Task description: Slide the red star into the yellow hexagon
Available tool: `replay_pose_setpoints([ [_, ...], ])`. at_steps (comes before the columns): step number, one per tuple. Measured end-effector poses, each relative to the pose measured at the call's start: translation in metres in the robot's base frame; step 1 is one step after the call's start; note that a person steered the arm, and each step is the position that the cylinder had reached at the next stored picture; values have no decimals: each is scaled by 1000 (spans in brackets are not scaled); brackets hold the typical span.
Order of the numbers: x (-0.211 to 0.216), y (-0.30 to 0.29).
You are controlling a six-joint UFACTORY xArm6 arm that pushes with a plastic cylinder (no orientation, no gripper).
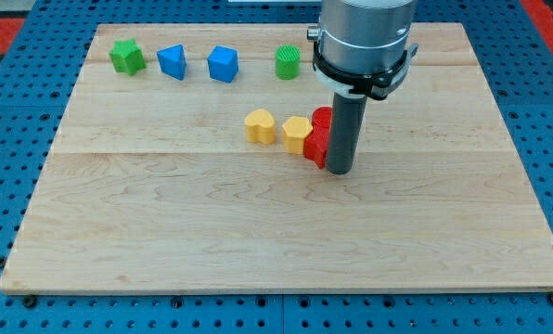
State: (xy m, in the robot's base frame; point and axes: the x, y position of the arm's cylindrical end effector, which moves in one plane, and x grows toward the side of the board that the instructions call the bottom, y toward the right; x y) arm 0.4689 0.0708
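The red star [315, 147] lies near the board's middle, partly hidden behind the rod. It touches the right side of the yellow hexagon [296, 134]. A second red block [322, 118] sits just above the star, against the rod; it looks like a cylinder. My tip [340, 170] rests on the board right at the star's right side, touching it. A yellow heart [259, 125] lies a little to the left of the hexagon, apart from it.
Along the view's top stand a green star [126, 57], a blue block [173, 61], a blue cube-like block [223, 64] and a green cylinder [288, 62]. The wooden board [165, 213] lies on a blue pegboard.
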Motion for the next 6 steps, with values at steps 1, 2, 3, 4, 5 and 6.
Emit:
replay_pose_setpoints([
  [1, -3, -12],
  [2, -7, -28],
  [3, 28, -33],
  [4, 25, -106],
  [5, -32, -131],
  [6, -54, -130],
])
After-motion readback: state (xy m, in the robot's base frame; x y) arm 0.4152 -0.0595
